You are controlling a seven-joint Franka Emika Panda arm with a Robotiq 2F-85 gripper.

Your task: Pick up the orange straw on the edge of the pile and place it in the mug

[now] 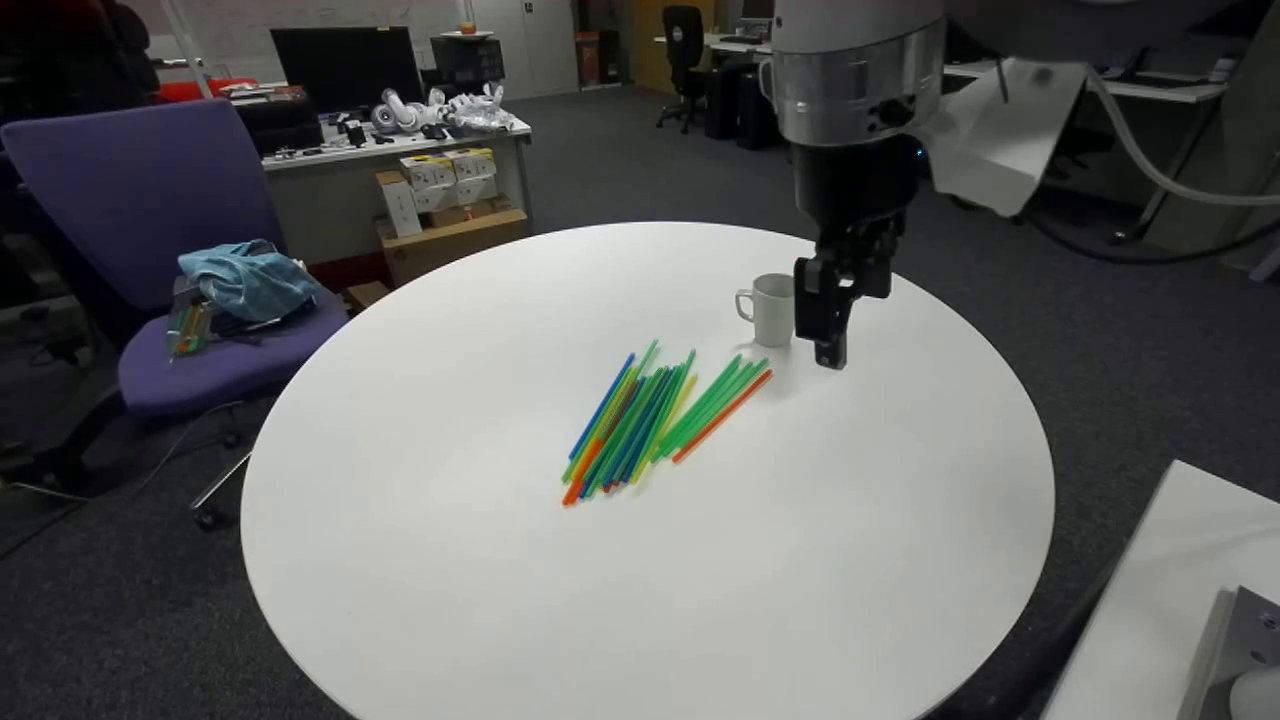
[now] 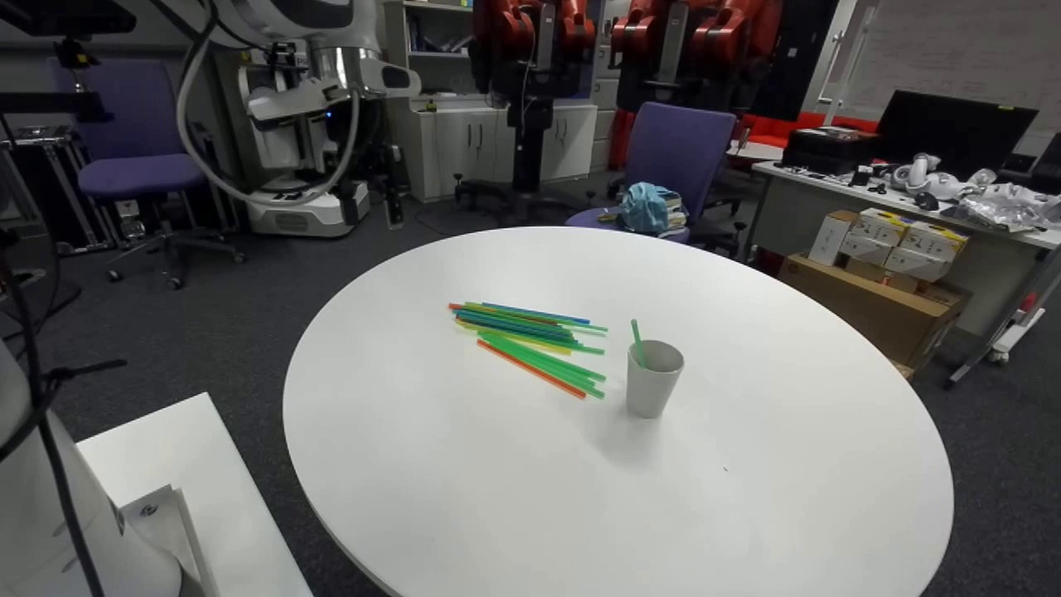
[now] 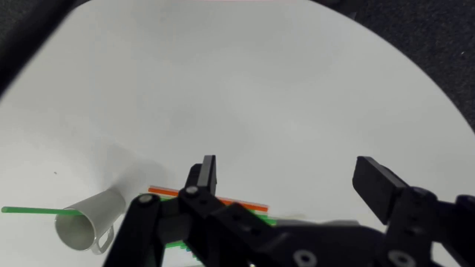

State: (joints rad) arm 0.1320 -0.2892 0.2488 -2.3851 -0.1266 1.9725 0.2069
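Observation:
The orange straw (image 1: pixel 722 416) lies flat on the table along the outer edge of the pile (image 1: pixel 640 425), beside green straws. It shows in an exterior view (image 2: pixel 531 369) and in the wrist view (image 3: pixel 243 204), where a finger hides its middle. The white mug (image 1: pixel 773 310) stands upright near the straws' ends. A green straw (image 2: pixel 638 342) leans in the mug (image 2: pixel 651 390). The mug also shows at the lower left of the wrist view (image 3: pixel 102 207). My gripper (image 3: pixel 285 159) is open and empty, above the table. In an exterior view the gripper (image 1: pixel 832 320) appears just beside the mug.
The round white table (image 1: pixel 450 590) bears the straws and mug. A white side table (image 2: pixel 207 489) with a robot base stands beside it. A purple chair (image 1: pixel 150 200) and a cluttered desk (image 2: pixel 903 191) stand beyond the table.

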